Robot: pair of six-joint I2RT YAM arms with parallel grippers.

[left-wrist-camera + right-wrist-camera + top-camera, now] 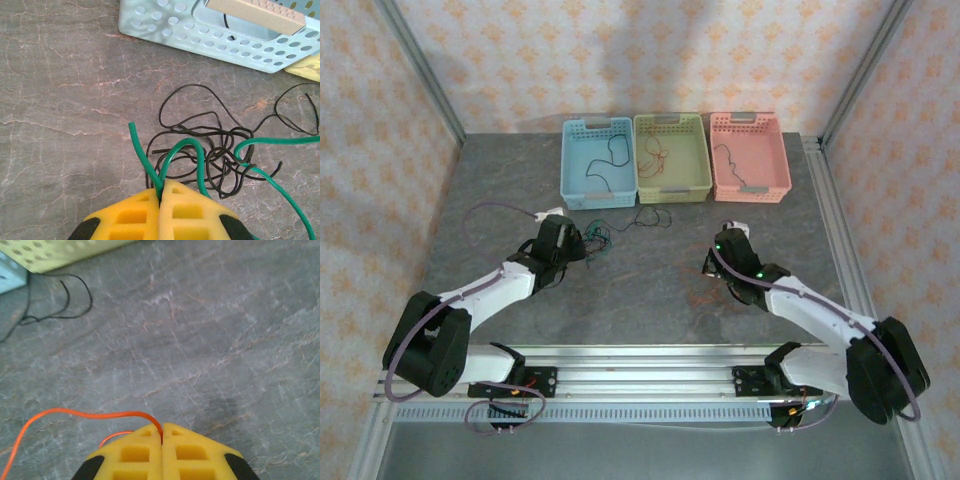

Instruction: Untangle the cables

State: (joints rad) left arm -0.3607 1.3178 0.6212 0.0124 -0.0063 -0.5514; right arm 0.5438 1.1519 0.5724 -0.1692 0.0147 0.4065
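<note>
The left gripper [161, 192] was pressed together on the green cable [176, 148], pinching it low, right where the strand rose out of the black cable [215, 150] knot on the bench [60, 100], a little short of the blue basket [165, 27]. That hold looked chosen so a pull would slide the green strand out of the black loops rather than drag the whole clump. The green crossed through the black in several places, so some snagging seemed likely. The right gripper [162, 434] was clamped on the orange cable [85, 414], which arced off to its left over bare bench, well apart from the knot. This seemed to be a way of holding that strand clear so it could not fall back among the others. In the top view the blue basket, the yellow-green basket [672, 192] and the pink basket [752, 190] stood touching in a row at the far side, each carrying a lone strand [608, 158]. They probably served as bins for freed cables, placed within easy reach of both arms.
</note>
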